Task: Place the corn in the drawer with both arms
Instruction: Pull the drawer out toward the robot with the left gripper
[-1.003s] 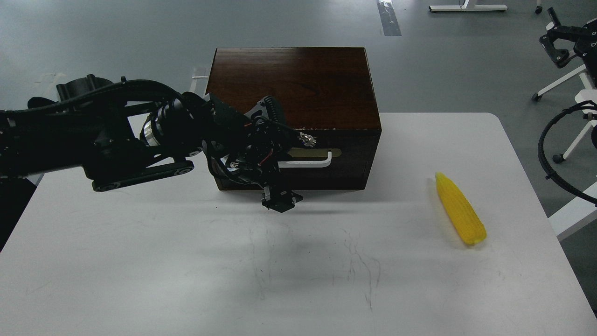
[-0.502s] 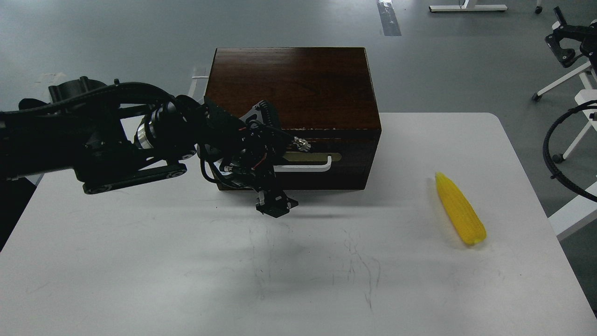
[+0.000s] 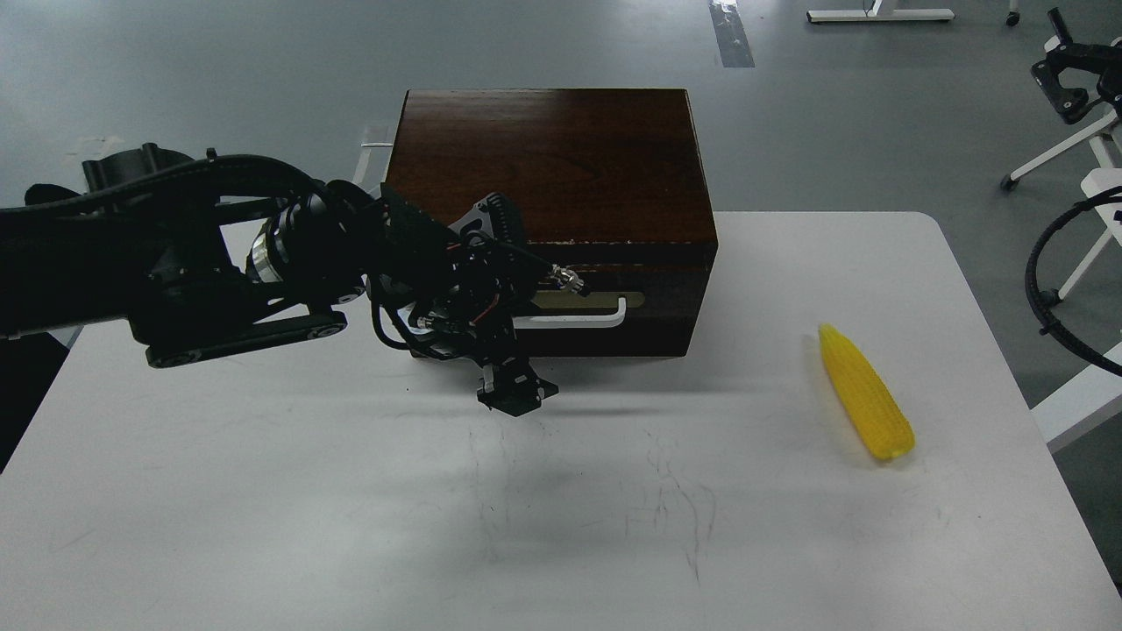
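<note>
While the corn (image 3: 865, 391) lay near the desk's (image 3: 263, 491) right edge, the drawer (image 3: 605, 298) sat slightly open at the far edge. Left gripper (image 3: 513, 393) hung before it; whether its jaws were apart was unclear.

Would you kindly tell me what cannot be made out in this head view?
- Left pincer: dark, seen end-on; its opening is unreadable.
- White handle of the drawer: its left end is hidden behind the left arm.
- Right pincer: small at the frame's right edge, partly cut off.
- Drawer interior: hidden, the front is only slightly out.
- The corn is fully visible.
</note>
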